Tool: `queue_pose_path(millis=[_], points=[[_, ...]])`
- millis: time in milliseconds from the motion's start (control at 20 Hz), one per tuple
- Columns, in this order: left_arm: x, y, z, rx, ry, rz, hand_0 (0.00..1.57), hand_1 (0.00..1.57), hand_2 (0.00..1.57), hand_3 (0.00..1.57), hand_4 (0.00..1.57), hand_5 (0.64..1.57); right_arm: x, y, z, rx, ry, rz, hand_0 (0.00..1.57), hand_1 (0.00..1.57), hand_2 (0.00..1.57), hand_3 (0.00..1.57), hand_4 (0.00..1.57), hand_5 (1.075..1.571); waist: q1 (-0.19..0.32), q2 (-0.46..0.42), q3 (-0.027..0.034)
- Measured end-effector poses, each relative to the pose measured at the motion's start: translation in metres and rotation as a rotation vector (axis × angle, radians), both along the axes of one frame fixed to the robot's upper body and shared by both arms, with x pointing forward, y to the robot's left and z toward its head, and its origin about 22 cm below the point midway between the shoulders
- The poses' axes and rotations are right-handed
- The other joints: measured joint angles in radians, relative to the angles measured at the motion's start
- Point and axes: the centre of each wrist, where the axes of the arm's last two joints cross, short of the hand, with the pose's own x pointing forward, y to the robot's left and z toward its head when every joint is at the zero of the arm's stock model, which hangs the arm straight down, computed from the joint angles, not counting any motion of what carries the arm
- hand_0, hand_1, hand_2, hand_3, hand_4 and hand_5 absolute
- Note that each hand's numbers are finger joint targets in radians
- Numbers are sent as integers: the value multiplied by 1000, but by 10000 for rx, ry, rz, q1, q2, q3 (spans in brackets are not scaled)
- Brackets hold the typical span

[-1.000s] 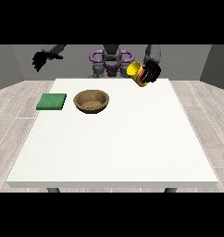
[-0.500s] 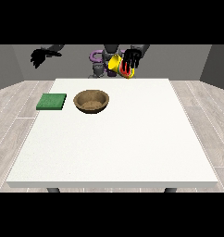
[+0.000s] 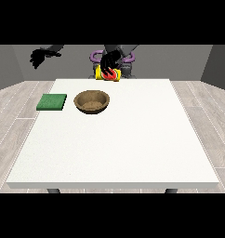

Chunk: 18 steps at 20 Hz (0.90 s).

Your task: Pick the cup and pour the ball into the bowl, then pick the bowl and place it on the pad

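Front view, the only one: the hand at the view's right (image 3: 109, 61) has its fingers wrapped round the cup (image 3: 108, 74) and holds it up in the air, tipped well over toward its side, above the table's far edge and a bit behind and to the right of the bowl (image 3: 91, 101). So pick-up looks done, pour looks underway or about to be, judging by the tilt; the ball itself can't be made out, neither in the cup nor in the bowl, so can't say if it has gone over. Bowl sits on the table (image 3: 133, 139) near the far left, apart from the pad (image 3: 52, 102), which lies just beside it to the view's left, not touching. Left to do, as far as it shows: get the ball into the bowl, let go of the cup, then lift the bowl and set it on the pad. The hand at the view's left (image 3: 39, 57) hangs in the air beyond the table's far left corner, holding nothing, fingers spread and relaxed. Materials etc.: cup is yellow w/ red markings, cylinder shape, looks like smooth plastic. Bowl is brown, round, shallow w/ a thick rim, matte, reads as wood or clay; can't tell which. Pad is a flat green square, thin, w/ a dull surface, prob. foam or felt. Table is a big white slab w/ a faint speckle, flat and plain. Hands are black, glossy-ish.
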Motion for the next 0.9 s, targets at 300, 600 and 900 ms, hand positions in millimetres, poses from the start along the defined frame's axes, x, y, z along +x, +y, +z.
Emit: queue_pose_path(millis=[300, 600, 900], points=[[-7, -17, -7, 3159, -571, -532, 1451, 1451, 1571, 1571, 1529, 1143, 1, -4, 1, -25, 52, -81, 0, 0, 0, 0, 0, 1571, 89, -72, -8], [-16, -33, -11, 4415, -618, -915, 1447, 1447, 1571, 1571, 1532, 1135, 2, -3, 3, -38, 359, -73, 0, 0, 0, 0, 0, 1568, 226, -187, -19], [-8, -22, 11, -70, -206, -149, 1296, 1296, 1571, 1571, 1571, 1156, 5, 8, -5, 299, 664, -802, 0, 0, 0, 0, 251, 1567, 1070, -125, -78]])
